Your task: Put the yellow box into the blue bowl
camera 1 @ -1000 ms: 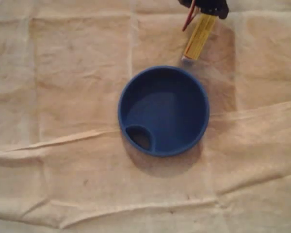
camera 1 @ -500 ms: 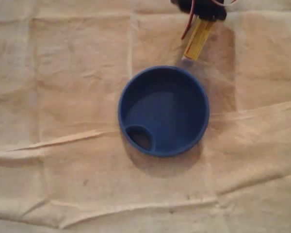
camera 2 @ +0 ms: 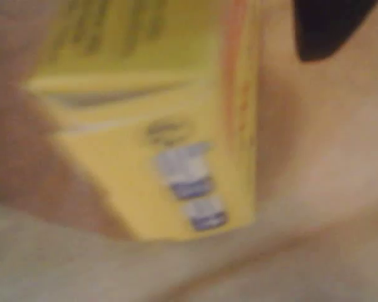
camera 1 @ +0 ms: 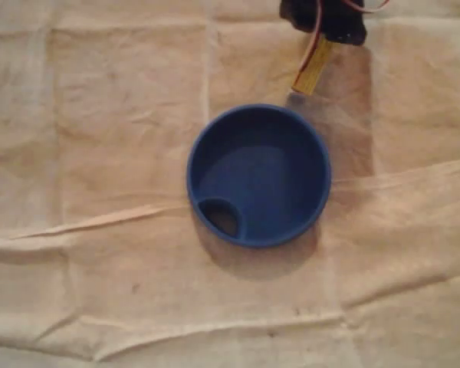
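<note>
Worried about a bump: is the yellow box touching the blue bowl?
Apart. The overhead view shows a strip of cloth between the yellow box and the blue bowl.

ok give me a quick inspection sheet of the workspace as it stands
surface: creased cream cloth covers everything in the overhead view
job's things: yellow box is outside the blue bowl, close to its upper rim in the overhead view; nothing in the bowl
clutter: nothing seen
end effector: dark end effector is over the box's far end; open or shut cannot be told
cables: thin reddish wire runs down along the box
surroundings: nothing seen beyond the cloth
</note>
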Robot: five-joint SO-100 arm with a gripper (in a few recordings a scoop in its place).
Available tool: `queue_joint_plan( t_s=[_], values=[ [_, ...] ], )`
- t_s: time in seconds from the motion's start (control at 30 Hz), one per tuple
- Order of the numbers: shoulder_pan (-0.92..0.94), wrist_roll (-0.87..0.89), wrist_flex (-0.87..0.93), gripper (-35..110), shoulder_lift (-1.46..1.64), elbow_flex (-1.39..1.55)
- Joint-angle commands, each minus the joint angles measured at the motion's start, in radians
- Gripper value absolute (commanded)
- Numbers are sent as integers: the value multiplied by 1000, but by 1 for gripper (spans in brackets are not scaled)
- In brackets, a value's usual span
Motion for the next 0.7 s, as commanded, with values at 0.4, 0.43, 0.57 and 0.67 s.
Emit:
queue_joint_plan(
  t_s=[0.4, 0.43, 0.57, 0.67],
  values=[
    [-2, 48, 5, 28, 11, -8],
    [6, 46, 5, 28, 11, -8],
    [48, 46, 5, 28, 11, -8],
    [51, 46, 5, 28, 11, -8]
  ],
)
